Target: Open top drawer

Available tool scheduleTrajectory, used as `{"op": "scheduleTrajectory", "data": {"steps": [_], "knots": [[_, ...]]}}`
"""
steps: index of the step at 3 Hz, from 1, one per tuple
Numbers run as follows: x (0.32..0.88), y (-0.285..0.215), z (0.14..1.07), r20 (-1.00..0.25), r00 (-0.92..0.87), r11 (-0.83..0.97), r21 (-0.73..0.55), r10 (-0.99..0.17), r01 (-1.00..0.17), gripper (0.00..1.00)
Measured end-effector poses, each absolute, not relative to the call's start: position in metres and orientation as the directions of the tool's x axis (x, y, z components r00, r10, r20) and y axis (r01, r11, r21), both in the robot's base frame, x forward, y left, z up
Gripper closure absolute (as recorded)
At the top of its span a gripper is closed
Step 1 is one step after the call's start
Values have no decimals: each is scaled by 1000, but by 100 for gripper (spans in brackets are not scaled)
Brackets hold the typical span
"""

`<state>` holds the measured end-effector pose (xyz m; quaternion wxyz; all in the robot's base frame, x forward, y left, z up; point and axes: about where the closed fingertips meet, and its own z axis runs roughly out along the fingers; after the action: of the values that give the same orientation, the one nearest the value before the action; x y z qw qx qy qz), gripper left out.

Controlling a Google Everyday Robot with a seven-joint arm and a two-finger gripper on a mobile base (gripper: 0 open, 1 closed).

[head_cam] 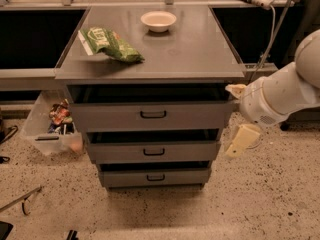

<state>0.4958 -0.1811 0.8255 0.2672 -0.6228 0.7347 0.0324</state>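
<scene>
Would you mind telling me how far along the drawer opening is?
Done: little; the top drawer shows only a dark gap under the countertop. In hand: the gripper, open, hovers off the drawer's right end, holding nothing. Left: grasp the black handle and pull.

Bare floor (160, 214) before top drawer (150, 115) — end effector (233, 120) at its right
</scene>
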Motion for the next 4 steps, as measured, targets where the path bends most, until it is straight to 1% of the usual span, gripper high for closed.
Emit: {"op": "scheduleTrajectory", "data": {"steps": [2,3,4], "knots": [[523,-137,746,-513,-5,140,-226,-859,-964,0],[523,-137,746,-513,-5,140,-226,-859,-964,0],[539,-135,728,-566,-8,176,-242,-824,-954,0]]}}
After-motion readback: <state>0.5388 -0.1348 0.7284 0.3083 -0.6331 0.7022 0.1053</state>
